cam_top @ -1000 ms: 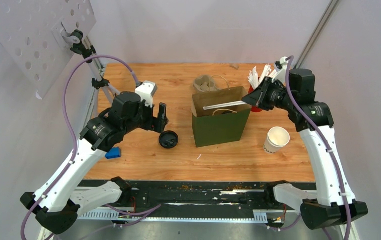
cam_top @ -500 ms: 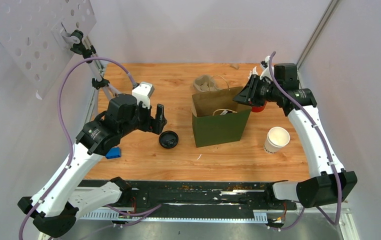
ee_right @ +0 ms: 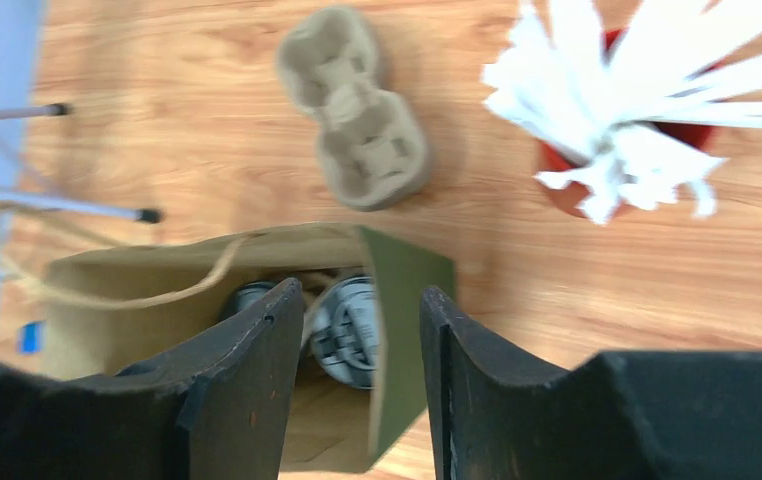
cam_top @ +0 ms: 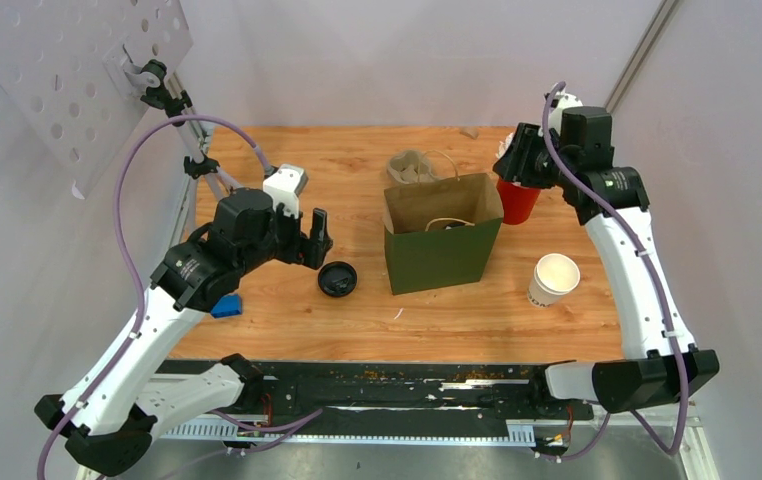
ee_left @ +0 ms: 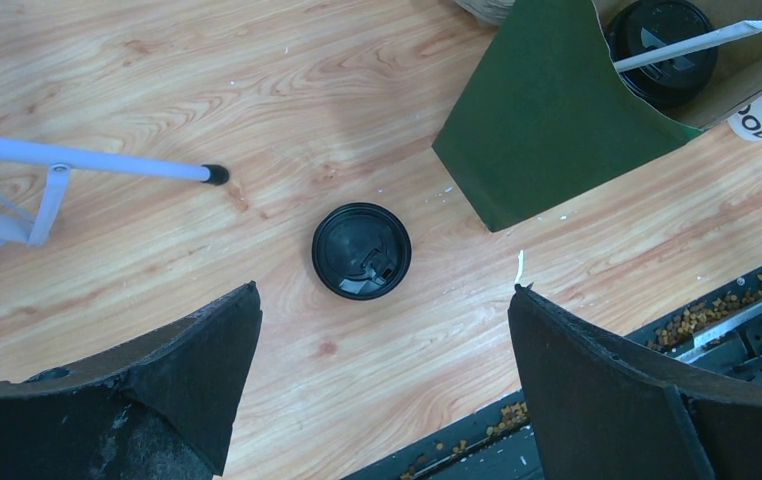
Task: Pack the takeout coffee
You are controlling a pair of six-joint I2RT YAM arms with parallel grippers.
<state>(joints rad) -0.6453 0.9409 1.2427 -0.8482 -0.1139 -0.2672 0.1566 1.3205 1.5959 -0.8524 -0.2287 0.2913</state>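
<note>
Takeout coffee: split either side of the green paper bag (cam_top: 442,260). Its black lid (cam_top: 337,279) lies flat on the counter (cam_top: 287,320) just left of the bag. The lidless white paper cup (cam_top: 554,278) stands upright near the bag's right front corner.
Left gripper (cam_top: 317,238): jaws spread wide and holding nothing, left of the bag. In its wrist view the lid lies between the jaws, ahead of them.
Nearer arm: the left arm for the lid, the right arm for the open cup.
Bag contents: a lidded cup (ee_left: 662,35) with a white stirrer (ee_left: 692,45) across it. The right wrist view is too blurred to tell whether a second cup stands beside it.
Pulp cup carrier (cam_top: 412,167): behind the bag, cells empty.
Red cup (cam_top: 517,200): behind the bag's right corner, full of stirrers.
Right gripper (cam_top: 510,168): jaws parted, nothing between them, above the red cup.
Likely next: lid and cup are well apart with the bag between, so one must travel to the other before capping.
</note>
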